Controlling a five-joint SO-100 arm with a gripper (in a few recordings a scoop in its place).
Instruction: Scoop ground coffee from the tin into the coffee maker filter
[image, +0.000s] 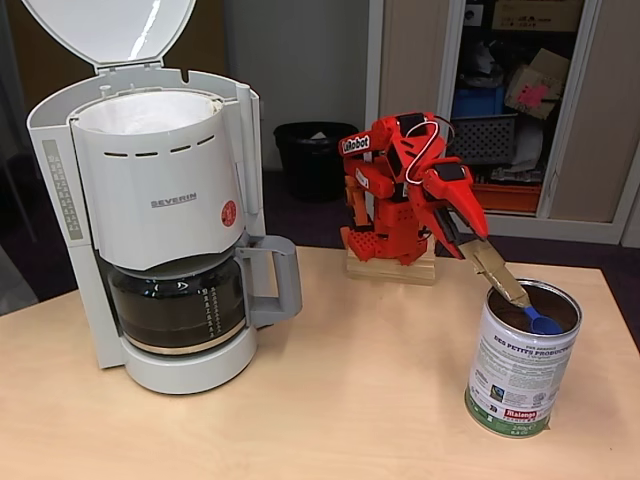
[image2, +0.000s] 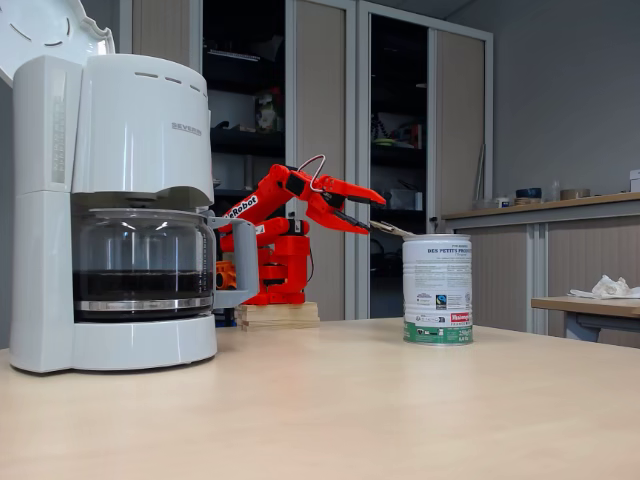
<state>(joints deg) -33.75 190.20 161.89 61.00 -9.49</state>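
The tin (image: 520, 370) stands open on the right of the table, with dark ground coffee (image: 557, 300) inside. My red gripper (image: 472, 238) reaches down toward it, part open at the taped handle of a scoop (image: 500, 272). The scoop's blue bowl (image: 543, 322) sits inside the tin on the coffee. At the left stands the white coffee maker (image: 165, 200) with its lid up and the white paper filter (image: 145, 112) showing in the basket. In the side-on fixed view, the gripper (image2: 372, 224) is just left of the tin (image2: 437, 290), at rim height, with the scoop handle (image2: 396, 230) crossing the rim.
A dark glass carafe (image: 180, 305) sits under the basket, its grey handle pointing at the arm. The arm's base stands on a wooden block (image: 390, 268) at the table's far edge. Bare tabletop (image: 370, 380) lies between machine and tin. A black bin (image: 315, 155) stands behind.
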